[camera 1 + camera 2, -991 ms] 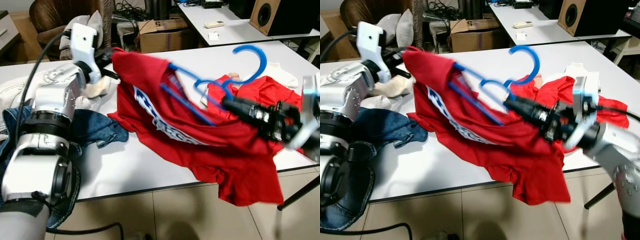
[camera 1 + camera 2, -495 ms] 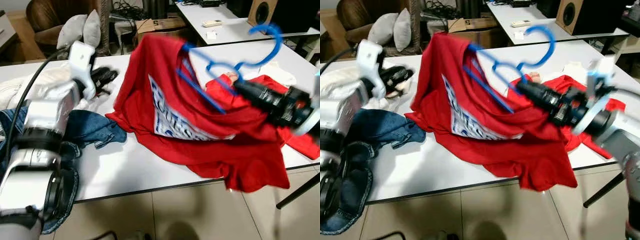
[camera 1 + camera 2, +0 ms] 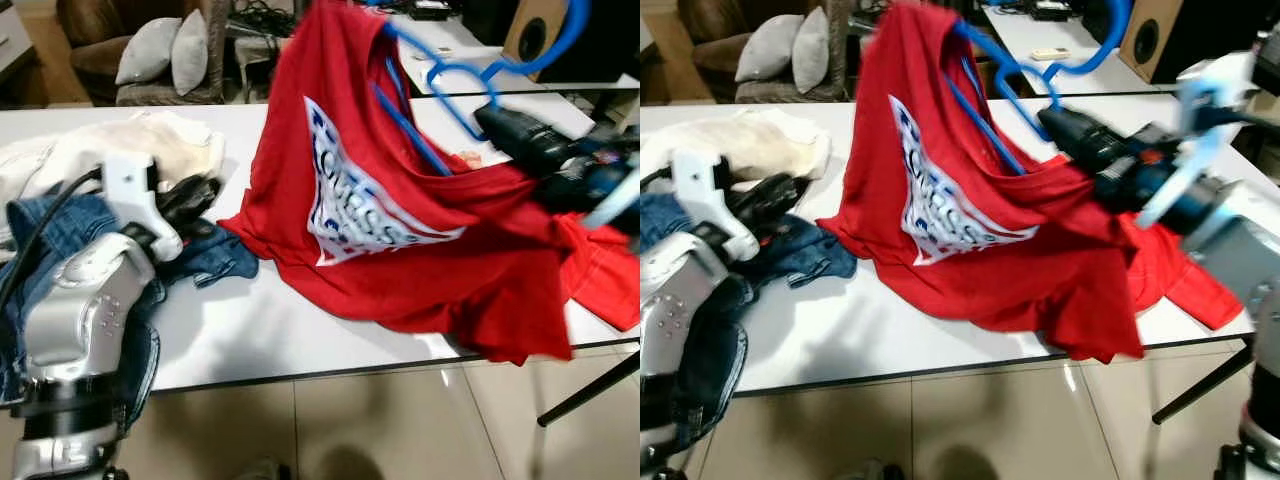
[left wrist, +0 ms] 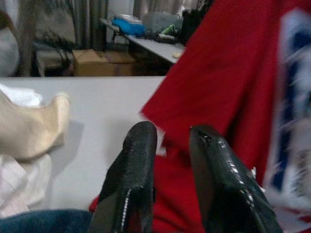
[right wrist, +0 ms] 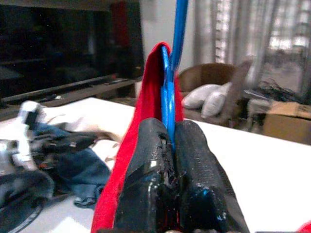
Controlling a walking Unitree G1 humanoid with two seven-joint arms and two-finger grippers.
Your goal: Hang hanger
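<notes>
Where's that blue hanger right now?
The blue hanger is up in the air on the robot's right, pinched in the right gripper above the white table, with the red T-shirt draped on it.

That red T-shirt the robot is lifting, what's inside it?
A blue hanger runs through the red T-shirt, its hook sticking out above, pinched in the right gripper. The cloth covers the hanger's far end.

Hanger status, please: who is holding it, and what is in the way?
Right gripper shut on blue hanger, red T-shirt draped on it. Left gripper open above white table. Shirt hem drags there.
</notes>
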